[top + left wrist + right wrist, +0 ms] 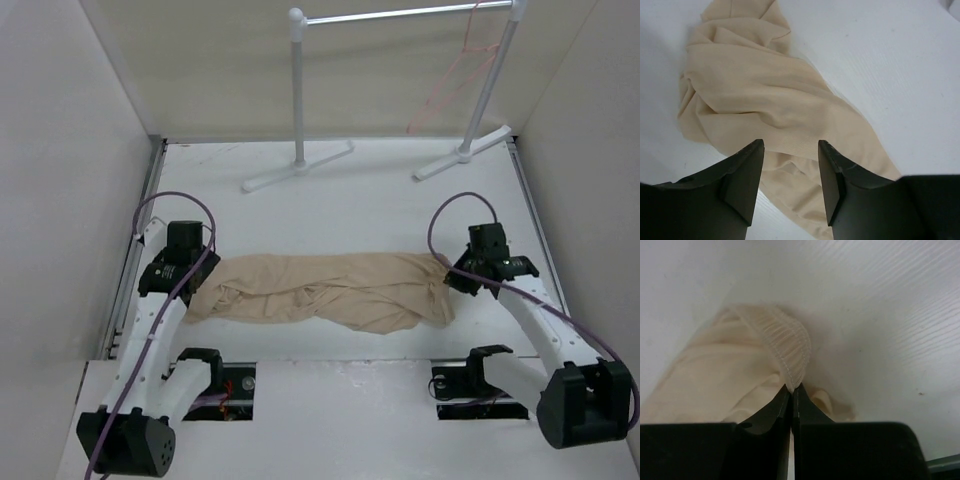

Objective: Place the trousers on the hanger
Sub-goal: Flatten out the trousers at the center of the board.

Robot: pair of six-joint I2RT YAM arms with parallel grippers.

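The beige trousers (325,290) lie crumpled across the table between the two arms. My left gripper (200,272) is open at their left end, its jaws hovering over the cloth (765,100) with nothing between them. My right gripper (452,275) is shut on the elastic waistband (790,345) at their right end. The thin pink hanger (455,75) hangs from the rack's bar at the back right, far from both grippers.
A white tubular garment rack (298,90) with a metal bar stands at the back on two feet. Pale walls close in the table on the left, right and back. Purple cables loop over both arms.
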